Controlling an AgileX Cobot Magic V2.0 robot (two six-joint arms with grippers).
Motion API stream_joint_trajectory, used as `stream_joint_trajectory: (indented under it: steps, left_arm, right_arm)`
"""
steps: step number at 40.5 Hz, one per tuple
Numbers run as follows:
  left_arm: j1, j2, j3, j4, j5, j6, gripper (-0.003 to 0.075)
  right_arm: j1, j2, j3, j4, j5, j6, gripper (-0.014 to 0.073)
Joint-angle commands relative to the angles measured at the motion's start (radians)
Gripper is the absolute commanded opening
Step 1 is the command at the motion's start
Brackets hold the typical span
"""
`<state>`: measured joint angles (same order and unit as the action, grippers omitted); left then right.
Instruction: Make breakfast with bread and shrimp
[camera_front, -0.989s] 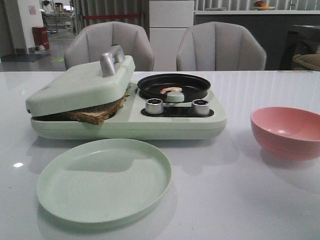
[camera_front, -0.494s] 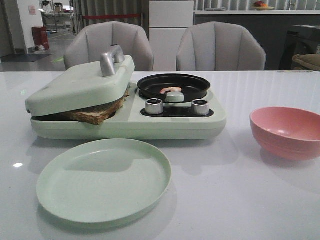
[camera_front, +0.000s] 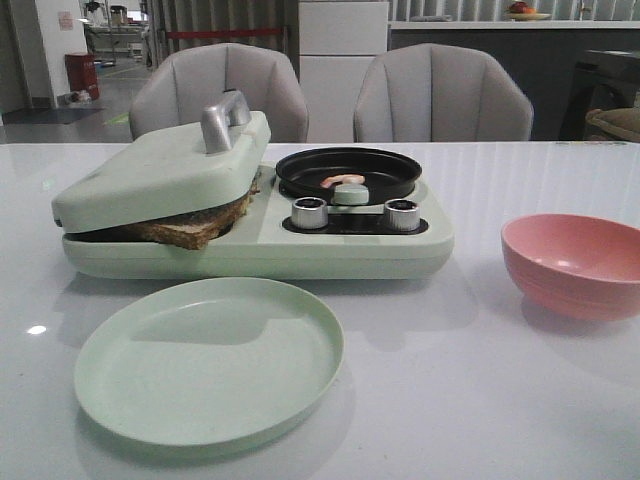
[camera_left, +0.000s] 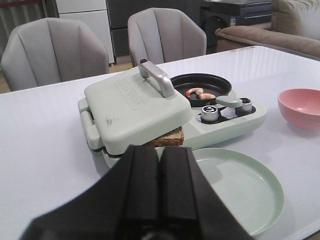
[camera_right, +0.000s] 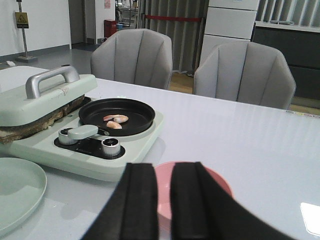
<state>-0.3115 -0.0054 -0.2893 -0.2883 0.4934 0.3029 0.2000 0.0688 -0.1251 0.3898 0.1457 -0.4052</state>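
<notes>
White bench (camera_front: 500, 400), glossy, seen from the robot's side. Landmark: the pale green breakfast cooker (camera_front: 255, 235), standing mid-bench.

Nearest, just in front of the cooker's left half: a round pale green plate (camera_front: 208, 360), bare, close to the cooker but not touching it.

To the right of the cooker and a little nearer the robot, well apart from it: a pink bowl (camera_front: 575, 262), upright, nothing visible inside.

Cooker, left half: hinged press lid (camera_front: 165, 170) with a silver handle (camera_front: 222, 120), lying tilted, not fully down. The bread (camera_front: 195, 228) is sandwiched under this lid; a dark brown crust edge and corner stick out at the front. Slice count cannot be told from here.

Cooker, right half: two silver knobs (camera_front: 310, 212) along the front edge, and behind them a small black pan (camera_front: 348, 172) with a green handle stub pointing toward the robot. The shrimp (camera_front: 342, 180) lies in this pan, pink-orange; the right wrist view shows what looks like two curled pieces (camera_right: 116, 121) close together on the pan floor.

Beyond the cooker, past the far edge of the bench: two grey padded chairs (camera_front: 440, 95), side by side.

Left end effector (camera_left: 160, 185): black fingers nearly closed, a small gap left, nothing between them; held above the bench on the near side of the cooker.

Right end effector (camera_right: 162, 200): fingers parted by a narrow slit, holding nothing; the pink bowl shows behind it.
</notes>
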Motion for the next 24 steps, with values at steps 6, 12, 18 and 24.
stream_joint_trajectory:
  steps: [6,12,18,24]
  left_arm:
    - [-0.008,-0.012,-0.027,-0.019,-0.084,-0.007,0.0041]
    - [-0.008,-0.012,-0.027,-0.019,-0.084,-0.007,0.0041]
    - [-0.008,-0.012,-0.027,-0.019,-0.084,-0.007,0.0041]
    - [-0.008,-0.012,-0.027,-0.019,-0.084,-0.007,0.0041]
  right_arm:
    - [0.000,0.008,-0.027,0.010,-0.099,-0.008,-0.0036]
    - [0.000,0.008,-0.027,0.010,-0.099,-0.008,-0.0034]
    - [0.000,0.008,-0.027,0.010,-0.099,-0.008,-0.0034]
    - [0.000,0.008,-0.027,0.010,-0.099,-0.008,-0.0034]
